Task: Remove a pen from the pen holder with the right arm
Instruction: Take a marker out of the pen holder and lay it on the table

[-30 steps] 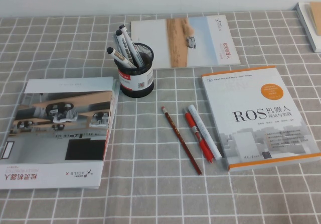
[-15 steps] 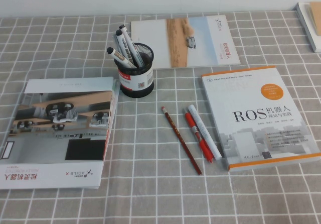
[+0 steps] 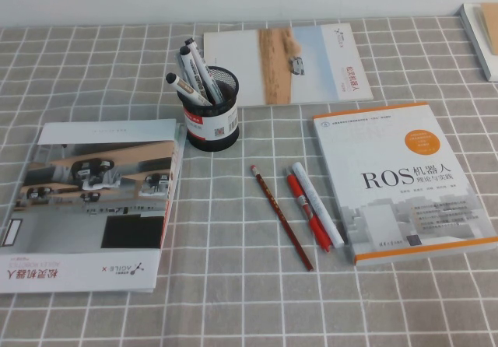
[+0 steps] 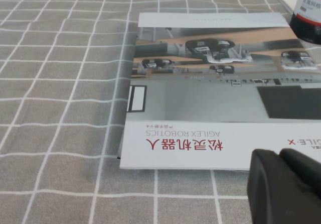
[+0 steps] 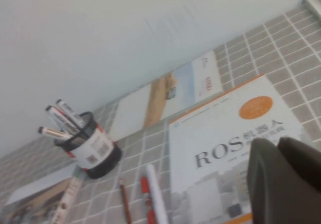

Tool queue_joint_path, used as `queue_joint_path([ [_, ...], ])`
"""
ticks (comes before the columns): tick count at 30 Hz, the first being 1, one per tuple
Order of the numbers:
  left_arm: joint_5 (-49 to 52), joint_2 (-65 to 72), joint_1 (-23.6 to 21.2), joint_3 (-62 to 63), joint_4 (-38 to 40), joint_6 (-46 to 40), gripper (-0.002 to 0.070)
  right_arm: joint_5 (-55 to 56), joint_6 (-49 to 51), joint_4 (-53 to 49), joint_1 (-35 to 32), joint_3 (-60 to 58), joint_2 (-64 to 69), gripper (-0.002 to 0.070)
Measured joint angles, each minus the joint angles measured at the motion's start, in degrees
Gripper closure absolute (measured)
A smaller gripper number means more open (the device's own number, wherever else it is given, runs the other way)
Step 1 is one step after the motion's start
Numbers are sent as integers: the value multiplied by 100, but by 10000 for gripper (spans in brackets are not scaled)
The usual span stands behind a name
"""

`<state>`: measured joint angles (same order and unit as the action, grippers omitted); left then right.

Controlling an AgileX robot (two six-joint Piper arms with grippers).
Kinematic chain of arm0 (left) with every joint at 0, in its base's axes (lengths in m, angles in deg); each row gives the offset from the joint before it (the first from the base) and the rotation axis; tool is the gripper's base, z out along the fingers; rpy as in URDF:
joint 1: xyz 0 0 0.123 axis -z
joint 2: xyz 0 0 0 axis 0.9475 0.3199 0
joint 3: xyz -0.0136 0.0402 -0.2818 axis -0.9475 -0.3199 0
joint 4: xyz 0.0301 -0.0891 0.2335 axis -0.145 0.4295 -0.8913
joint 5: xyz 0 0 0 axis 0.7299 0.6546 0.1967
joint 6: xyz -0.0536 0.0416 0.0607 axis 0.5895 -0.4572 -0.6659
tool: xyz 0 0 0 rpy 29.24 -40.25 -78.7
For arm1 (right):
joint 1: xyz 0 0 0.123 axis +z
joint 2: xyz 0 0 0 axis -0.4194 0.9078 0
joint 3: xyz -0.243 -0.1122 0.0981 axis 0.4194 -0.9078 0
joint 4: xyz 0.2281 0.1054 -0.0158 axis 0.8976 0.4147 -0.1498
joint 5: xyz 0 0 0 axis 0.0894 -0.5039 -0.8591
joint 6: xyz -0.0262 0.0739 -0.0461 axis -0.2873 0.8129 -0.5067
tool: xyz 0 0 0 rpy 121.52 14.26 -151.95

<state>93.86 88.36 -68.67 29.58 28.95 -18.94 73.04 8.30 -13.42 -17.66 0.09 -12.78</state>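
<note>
while the right gripper (image 5: 279, 148) hangs in the air nearer the robot than the ros book (image 3: 405, 180), its dark fingers are pressed together and hold nothing, and its wrist is tilted, so the table looks slanted in its own view. the left gripper (image 4: 281, 158) is well short of the near edge of the glossy brochure (image 3: 93, 207), and its fingers also are pressed together.

the pen holder (image 3: 211, 110) is a round cup of black wire mesh with a white and red label. it stands upright on the grey checked tablecloth (image 3: 233, 300), between the brochure and the ros book, well apart from both grippers. three marker pens (image 3: 191, 71) with grey bodies and black caps stand in it. their long axis is tilted: the capped ends point up, toward the robot's left and the far side.
</note>
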Motion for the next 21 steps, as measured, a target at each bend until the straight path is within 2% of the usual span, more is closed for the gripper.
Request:
queue_joint_path([
  [5, 0, 0, 0, 0, 0, 0, 680, -644, 0, 63, 0, 858, 742, 689],
  [14, 0, 0, 0, 0, 0, 0, 680, -2803, 0, -1070, 0, 2804, 3186, 688],
  [21, 0, 0, 0, 0, 0, 0, 680, -3350, -255, -1939, 0, 3707, 4593, 689],
])
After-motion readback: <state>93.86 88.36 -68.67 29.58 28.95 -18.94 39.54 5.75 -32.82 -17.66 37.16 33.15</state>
